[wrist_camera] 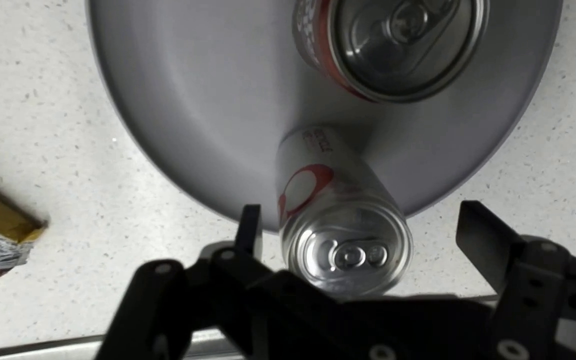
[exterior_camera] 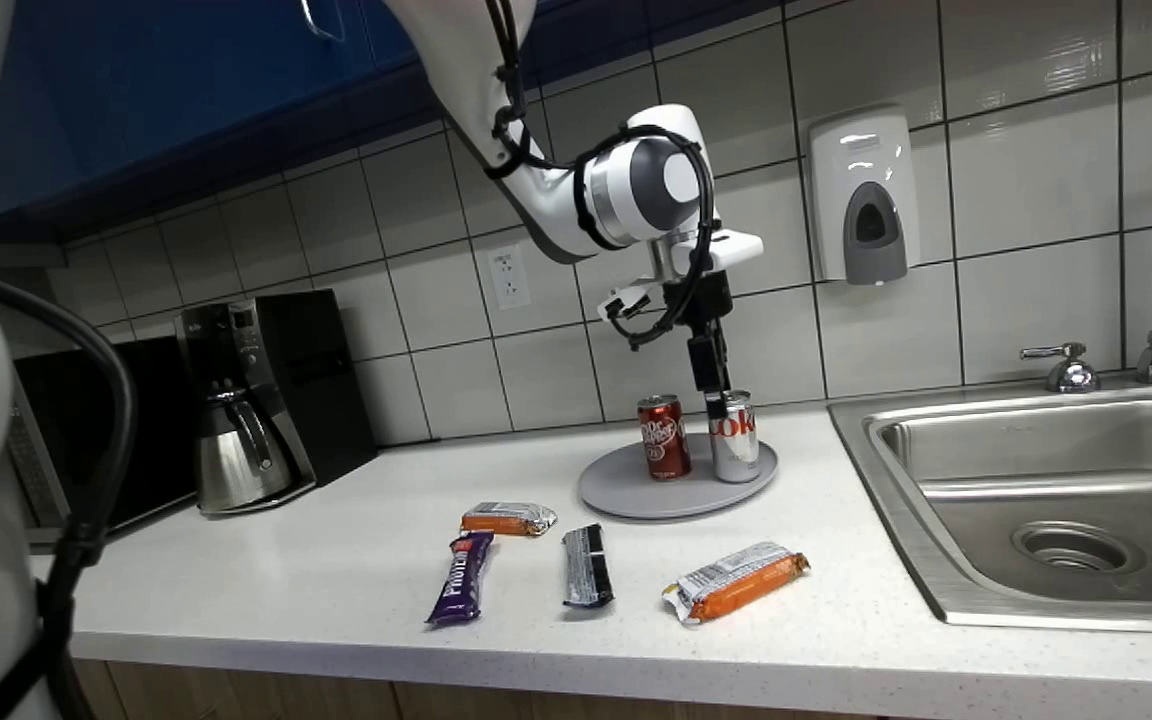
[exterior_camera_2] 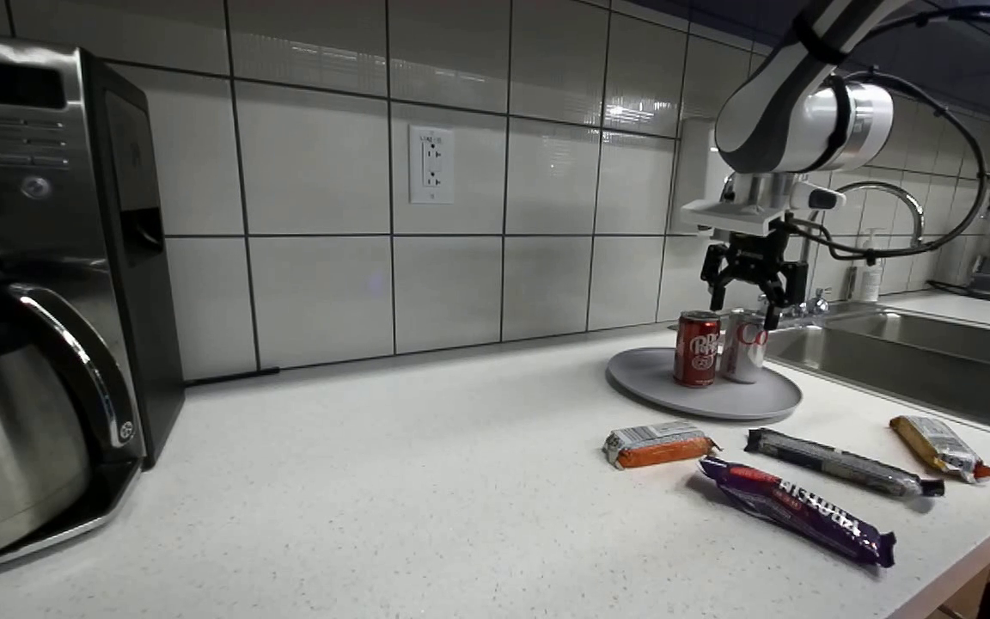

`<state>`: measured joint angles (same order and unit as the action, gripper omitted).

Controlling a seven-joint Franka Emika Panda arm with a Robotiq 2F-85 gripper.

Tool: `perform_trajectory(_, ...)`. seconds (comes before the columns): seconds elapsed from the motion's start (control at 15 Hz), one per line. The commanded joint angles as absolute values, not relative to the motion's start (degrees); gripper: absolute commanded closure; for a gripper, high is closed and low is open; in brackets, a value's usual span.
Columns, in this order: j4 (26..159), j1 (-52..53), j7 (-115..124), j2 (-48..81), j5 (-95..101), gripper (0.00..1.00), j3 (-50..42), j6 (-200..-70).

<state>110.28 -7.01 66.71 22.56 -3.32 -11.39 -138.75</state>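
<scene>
My gripper (wrist_camera: 359,215) stands open over a silver Coke can (wrist_camera: 348,255). In the wrist view the can's top sits between the two fingers, with a gap on each side, the wider one on the right. Both exterior views show the fingertips level with the upper part of this can (exterior_camera: 738,455). It stands upright on a round grey plate (exterior_camera_2: 645,378), near its rim. A red Dr Pepper can (exterior_camera: 666,445) stands upright beside it on the same plate, outside the fingers. Part of the silver can is hidden by a finger in an exterior view.
A purple bar (exterior_camera: 461,580), a black and silver bar (exterior_camera: 588,567) and two orange-wrapped bars (exterior_camera: 746,580) (exterior_camera_2: 663,444) lie before the plate. A steel sink (exterior_camera: 896,520) adjoins the counter. A coffee maker (exterior_camera: 286,390) and the tiled wall (exterior_camera_2: 452,292) stand behind.
</scene>
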Motion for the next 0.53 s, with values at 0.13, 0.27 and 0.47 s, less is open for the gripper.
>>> perform_trajectory(0.13,107.14,-7.70,65.04,25.29,-5.16,0.00,-11.93,-138.17)
perform_trajectory(0.27,106.94,-7.72,65.02,25.68,-5.18,0.00,-12.03,-138.22)
perform_trajectory(0.47,106.57,-7.83,64.84,25.92,-5.24,0.00,-12.00,-137.76)
